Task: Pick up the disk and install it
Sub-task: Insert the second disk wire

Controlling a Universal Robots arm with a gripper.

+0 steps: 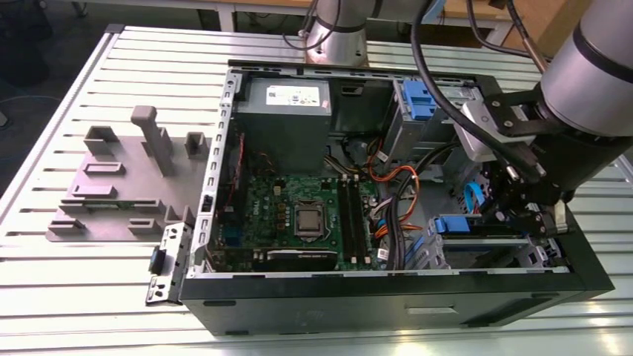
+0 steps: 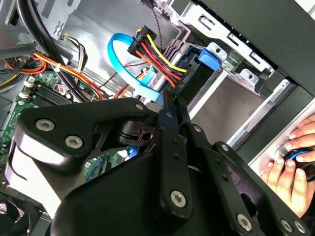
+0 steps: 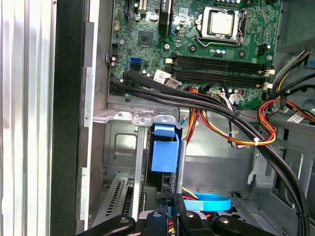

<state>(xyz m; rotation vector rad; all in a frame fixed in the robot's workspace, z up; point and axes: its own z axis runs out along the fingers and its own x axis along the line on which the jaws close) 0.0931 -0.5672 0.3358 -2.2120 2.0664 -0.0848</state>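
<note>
The disk (image 1: 457,225) stands on edge in the drive bay at the case's front corner, on the exterior view's right, with its blue carrier frame (image 3: 164,150) showing. My gripper (image 1: 527,216) reaches down into the case at the disk's outer end. In both wrist views the black fingers (image 2: 170,101) close narrowly together, and a sliver of the blue frame shows between them in the first wrist view at the gripper (image 3: 172,212). The blue tab (image 2: 208,55) at the disk's far end sits against the metal bay wall.
The open computer case (image 1: 396,297) lies on a slatted metal table. Inside are a motherboard (image 1: 296,215), a grey power-supply box (image 1: 287,111), black cables (image 3: 206,105) and a blue flat cable (image 2: 123,54) close to the bay. A person's hand (image 2: 290,169) rests outside the case.
</note>
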